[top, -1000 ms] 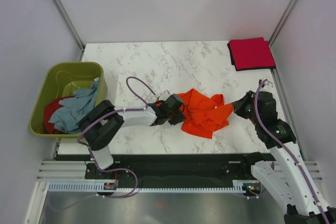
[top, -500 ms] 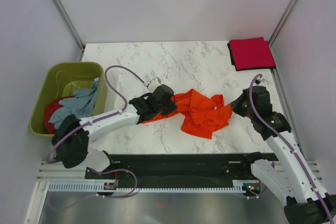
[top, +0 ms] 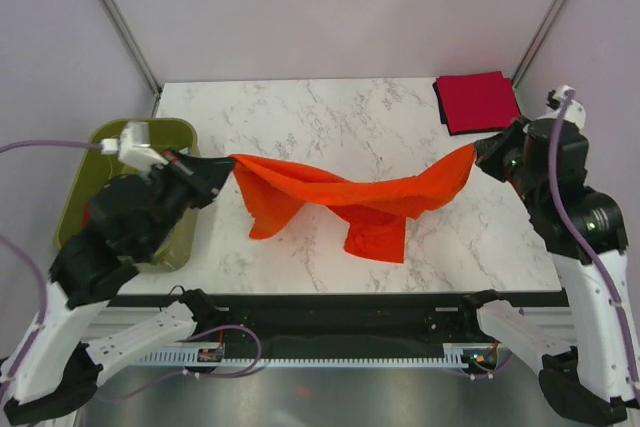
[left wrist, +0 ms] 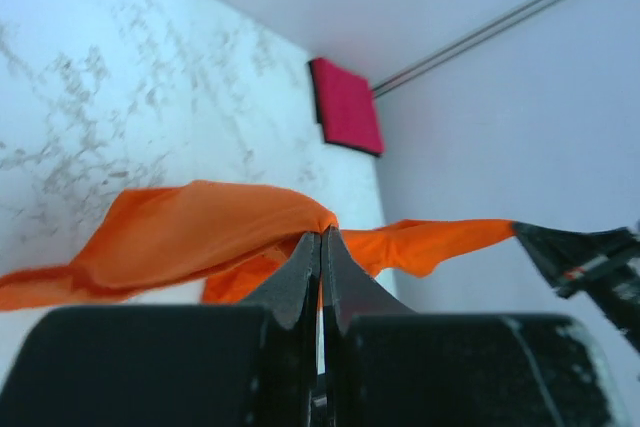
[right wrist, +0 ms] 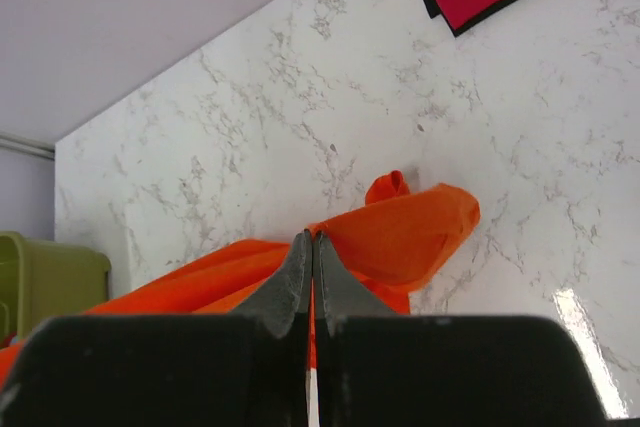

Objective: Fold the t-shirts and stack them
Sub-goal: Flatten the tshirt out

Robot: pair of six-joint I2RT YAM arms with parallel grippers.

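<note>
Orange t-shirt (top: 340,192) is off the counter (top: 330,112) at both ends, strung out left to right between the two arms.

- Left jaws: fully shut, pinching the shirt's left end. The left wrist view shows the two tips pressed together with orange fabric (left wrist: 200,232) caught at the very tip. The grip point sits just right of the olive tub (top: 178,129), above the counter's left edge.
- Right jaws: fully shut too, clamped on the right end. The right wrist view shows the same thing: tips together, orange cloth (right wrist: 400,232) bunched right at them. The grip point is near the counter's right edge, just in front of the folded red t-shirt (top: 478,101) and not touching it.
- Shirt shape: twisted band across the span, sagging in the middle. One loose flap hangs near the left end, and a bigger fold drops below the centre, down to the counter. Can't tell if it's resting there or just grazing.
- Red t-shirt lies flat in the far right corner of the counter, folded square.
- Left arm (top: 130,217) hides most of the tub, so its contents can't be read.
</note>
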